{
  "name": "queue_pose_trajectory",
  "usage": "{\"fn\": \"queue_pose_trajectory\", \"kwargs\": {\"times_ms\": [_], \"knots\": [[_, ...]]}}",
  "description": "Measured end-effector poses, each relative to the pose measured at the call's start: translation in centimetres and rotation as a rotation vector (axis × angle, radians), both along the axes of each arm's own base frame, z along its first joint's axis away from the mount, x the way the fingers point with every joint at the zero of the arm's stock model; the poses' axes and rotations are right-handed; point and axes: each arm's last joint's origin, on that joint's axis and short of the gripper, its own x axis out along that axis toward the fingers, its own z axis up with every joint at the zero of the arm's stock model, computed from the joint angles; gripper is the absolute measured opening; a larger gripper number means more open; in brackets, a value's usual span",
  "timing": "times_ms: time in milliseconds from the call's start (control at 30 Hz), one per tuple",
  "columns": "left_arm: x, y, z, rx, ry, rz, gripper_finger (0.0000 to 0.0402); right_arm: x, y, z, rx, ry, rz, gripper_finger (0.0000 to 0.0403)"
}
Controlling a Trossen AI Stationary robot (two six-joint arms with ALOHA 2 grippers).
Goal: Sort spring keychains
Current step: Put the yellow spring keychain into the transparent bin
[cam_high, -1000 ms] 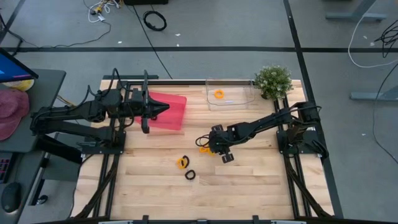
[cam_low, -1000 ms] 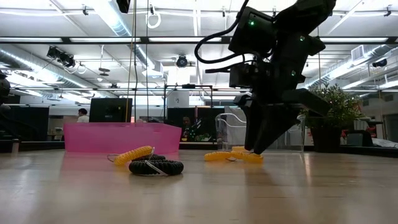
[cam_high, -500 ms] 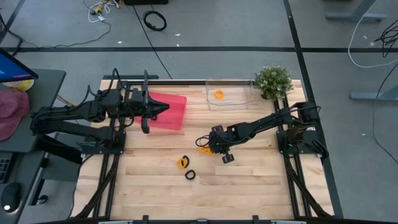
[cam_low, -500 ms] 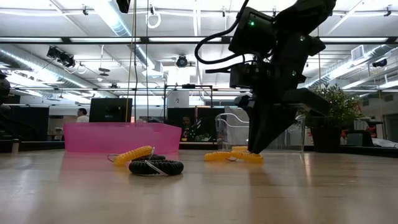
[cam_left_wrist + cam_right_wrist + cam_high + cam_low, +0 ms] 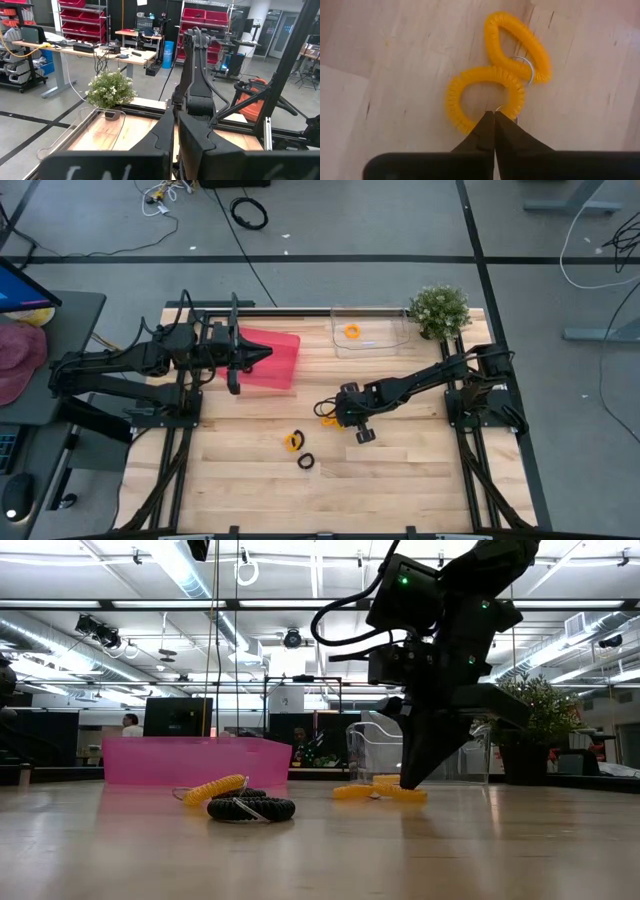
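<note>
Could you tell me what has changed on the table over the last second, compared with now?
Very little. The right claw crept slightly toward the two orange keychains and, in its wrist view, its closed tips rest at the nearer loop's metal ring. Nothing was picked up or released. The left claw still waits over the pink bin; the orange and black pair and the keychain in the clear bin have not moved.

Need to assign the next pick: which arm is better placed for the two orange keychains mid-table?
Right. The right end effector, closed, sits directly at the two orange keychains. The left end effector, closed too, is parked over the pink bin, well away.
</note>
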Motion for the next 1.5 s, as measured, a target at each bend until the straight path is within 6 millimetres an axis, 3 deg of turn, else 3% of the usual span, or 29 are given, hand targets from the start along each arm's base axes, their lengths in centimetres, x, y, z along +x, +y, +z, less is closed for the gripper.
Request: {"fn": "queue_pose_trajectory", "kwargs": {"times_ms": [300, 800, 1167, 1500], "knots": [[0.0, 0.0, 0.0, 0.000, 0.000, 0.000, 0.0025, -0.2, 0.2, 0.6, 0.000, 0.019, -0.038, 0.0001], [0.0, 0.0, 0.0, 0.001, 0.001, 0.000, 0.0025, -0.9, 0.4, 7.0, 0.069, -0.143, -0.049, 0.0000], [0.0, 0.0, 0.0, 0.000, 0.000, 0.000, 0.0025, -3.7, 0.5, 14.0, 0.340, -0.373, -0.130, 0.0000], [0.0, 0.0, 0.0, -0.001, -0.001, 0.000, 0.0025, -6.8, 0.4, 20.9, 0.659, -0.685, -0.168, 0.0000]]}}
